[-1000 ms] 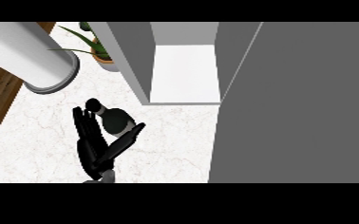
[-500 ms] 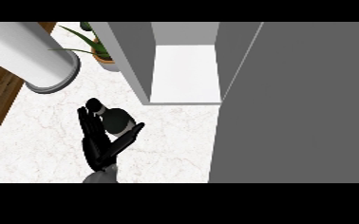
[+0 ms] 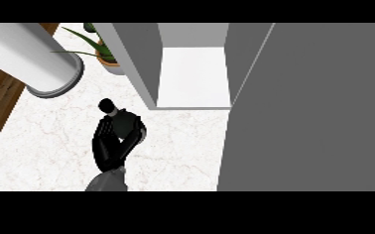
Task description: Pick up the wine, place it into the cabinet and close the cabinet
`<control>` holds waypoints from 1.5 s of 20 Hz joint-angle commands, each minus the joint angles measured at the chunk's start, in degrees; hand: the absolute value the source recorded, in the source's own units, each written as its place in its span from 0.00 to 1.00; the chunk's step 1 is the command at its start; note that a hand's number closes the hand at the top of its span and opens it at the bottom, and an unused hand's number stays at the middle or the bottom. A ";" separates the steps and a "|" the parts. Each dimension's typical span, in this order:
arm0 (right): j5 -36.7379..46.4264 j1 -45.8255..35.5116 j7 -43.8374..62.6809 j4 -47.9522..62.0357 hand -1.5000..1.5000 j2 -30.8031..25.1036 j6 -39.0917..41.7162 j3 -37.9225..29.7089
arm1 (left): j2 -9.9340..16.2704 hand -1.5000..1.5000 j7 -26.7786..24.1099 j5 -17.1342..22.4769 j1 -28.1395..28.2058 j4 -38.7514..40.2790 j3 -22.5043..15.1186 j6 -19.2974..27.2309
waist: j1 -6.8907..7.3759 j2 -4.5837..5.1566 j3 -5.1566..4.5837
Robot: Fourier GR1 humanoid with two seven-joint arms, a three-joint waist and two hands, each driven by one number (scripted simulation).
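The wine bottle (image 3: 119, 119) is seen upright on the marble counter (image 3: 176, 144), in front of the open cabinet (image 3: 194, 74) and a little to its left. The fingers of the left hand (image 3: 110, 146) are curled around the bottle's lower body, and its dark neck shows above them. A potted plant (image 3: 102, 54) stands beside the cabinet's left wall.

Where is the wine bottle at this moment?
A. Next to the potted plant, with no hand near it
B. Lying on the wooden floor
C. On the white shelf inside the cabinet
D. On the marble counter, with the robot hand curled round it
D: the dark wine bottle stands on the marble counter in front of the open cabinet, and the left robot hand curls round it.
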 commanded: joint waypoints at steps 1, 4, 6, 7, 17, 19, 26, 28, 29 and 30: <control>-4.06 6.27 -0.38 -7.79 0.00 -0.77 2.54 -0.54 | -0.80 1.00 0.74 -2.50 -0.18 0.98 -1.88 -0.26 | -0.03 -0.01 -0.01; -0.56 1.40 2.13 -6.53 0.00 0.40 -0.21 1.65 | 1.69 1.00 -1.48 -7.05 -2.08 4.98 -2.96 3.98 | -0.20 -0.01 -0.04; -3.03 6.57 -1.28 -7.00 0.00 0.18 1.74 0.47 | -0.77 1.00 -5.73 -6.92 -4.63 9.04 -1.62 6.66 | -0.57 0.09 -0.02; -0.93 0.28 1.35 -5.25 0.00 0.25 -0.18 0.46 | 4.41 1.00 1.75 -7.62 -8.47 9.23 -1.78 1.42 | -0.29 0.10 -0.06; -5.55 5.95 1.24 -8.31 0.00 -1.13 2.22 -2.08 | 22.73 1.00 3.13 -10.32 4.46 -5.22 -7.93 -25.26 | 0.32 -0.19 0.02; -2.75 5.62 -1.09 -6.64 0.00 0.02 2.10 -0.41 | 20.98 1.00 5.07 -11.97 3.88 -10.24 -7.51 -19.53 | 0.46 -0.15 0.02; -1.06 2.75 2.51 -6.95 0.00 1.07 0.02 0.98 | 24.72 1.00 15.72 -6.07 8.48 -29.07 -6.42 -24.04 | 0.94 -0.34 0.03; -0.42 5.55 -1.45 -6.28 0.00 1.74 0.98 0.99 | 23.35 1.00 18.61 -6.53 7.14 -30.95 -6.65 -22.55 | 0.46 -0.18 0.02; -4.29 4.01 -2.69 -4.01 0.00 -0.01 3.00 -2.47 | 22.43 1.00 18.57 -7.03 6.81 -29.20 -6.48 -23.78 | 0.39 -0.04 0.01; -3.36 2.56 0.88 -5.64 0.00 0.75 1.03 -1.12 | 22.34 1.00 22.39 -7.23 5.66 -33.85 -7.65 -20.62 | 0.43 -0.14 0.01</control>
